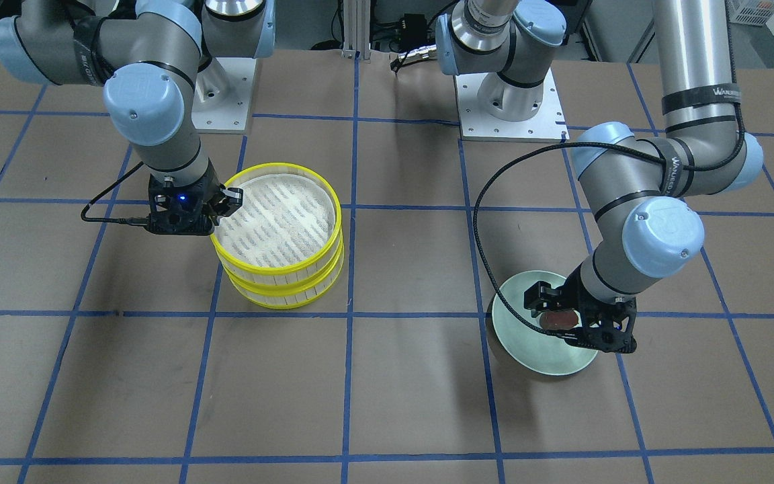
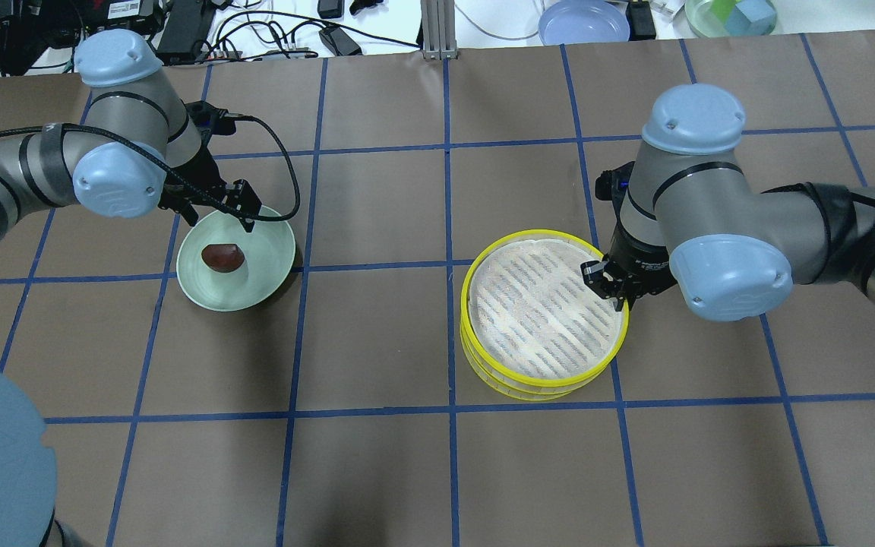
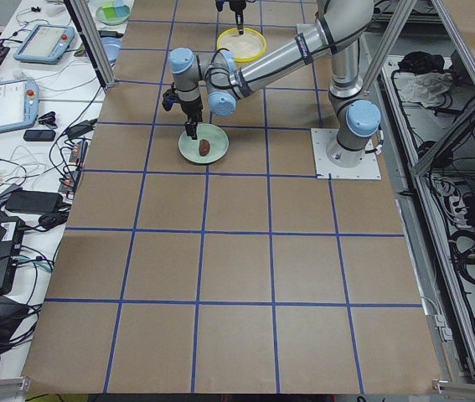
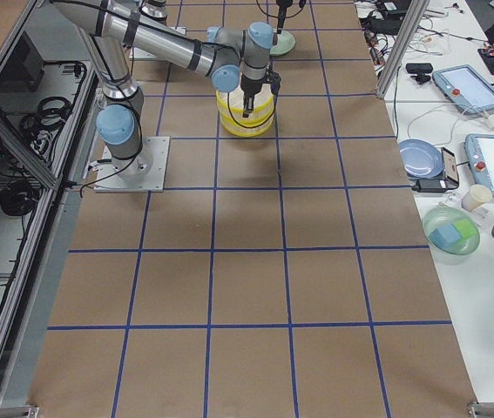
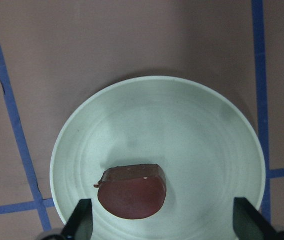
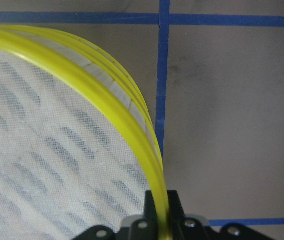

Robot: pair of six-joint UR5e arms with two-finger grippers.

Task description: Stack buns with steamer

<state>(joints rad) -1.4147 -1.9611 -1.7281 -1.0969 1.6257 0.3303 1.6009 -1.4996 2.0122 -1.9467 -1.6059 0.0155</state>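
Well apart from the plate (image 2: 274, 262), the right gripper (image 6: 161, 211) pinches the top steamer tray (image 2: 544, 304) by its rim, likely to settle it on the stack, while the left gripper (image 5: 163, 217) hangs spread over the brown bun (image 2: 223, 257) on that plate.

The steamer trays (image 2: 536, 319) have bright yellow rims and pale striped bases. The bun (image 2: 223, 257) is reddish-brown, the plate (image 2: 266, 251) mint-green, and the counter (image 2: 377, 342) brown with a blue grid.

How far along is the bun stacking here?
Done: two steamer trays sit stacked; the top one is empty, and only one bun is in view. In hand: the right gripper pinches the top tray's rim; the left gripper hangs open over the brown bun on the green plate. Left: getting that bun into a tray.
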